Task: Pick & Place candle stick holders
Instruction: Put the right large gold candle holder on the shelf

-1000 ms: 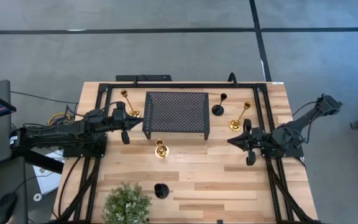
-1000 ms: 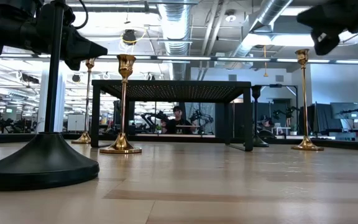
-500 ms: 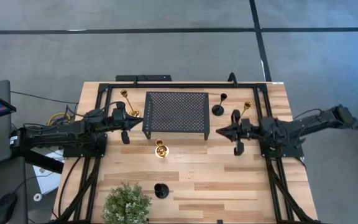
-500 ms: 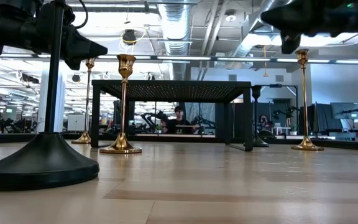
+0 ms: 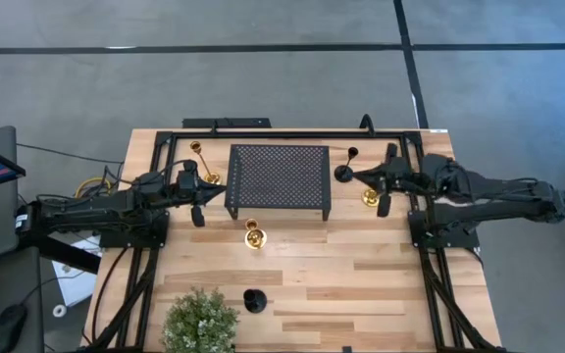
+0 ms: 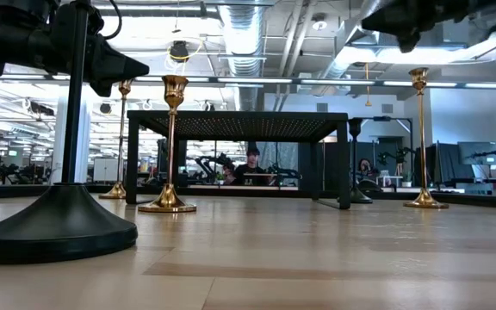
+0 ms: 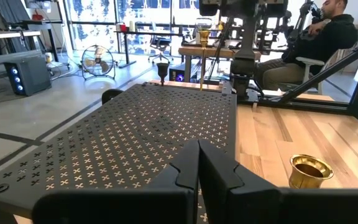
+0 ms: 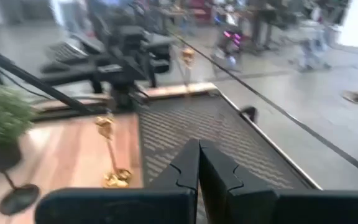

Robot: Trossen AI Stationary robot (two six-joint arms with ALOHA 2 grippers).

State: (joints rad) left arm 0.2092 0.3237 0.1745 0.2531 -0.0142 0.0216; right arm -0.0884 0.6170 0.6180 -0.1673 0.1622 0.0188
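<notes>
Gold and black candle stick holders all stand on the wooden table (image 5: 312,284) (none on the perforated stand (image 5: 278,178)): tall gold holder (image 5: 377,185), short gold holder (image 5: 253,235), black holder (image 5: 254,300). Right gripper (image 5: 358,176) and left gripper (image 5: 211,188) hover pressed together, empty; seemingly nothing placed yet.

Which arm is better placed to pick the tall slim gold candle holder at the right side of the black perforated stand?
Right. The right gripper, shut, hovers beside that holder; the left gripper waits across the stand.

Overhead and table-level views share the perforated stand (image 5: 278,179).
</notes>
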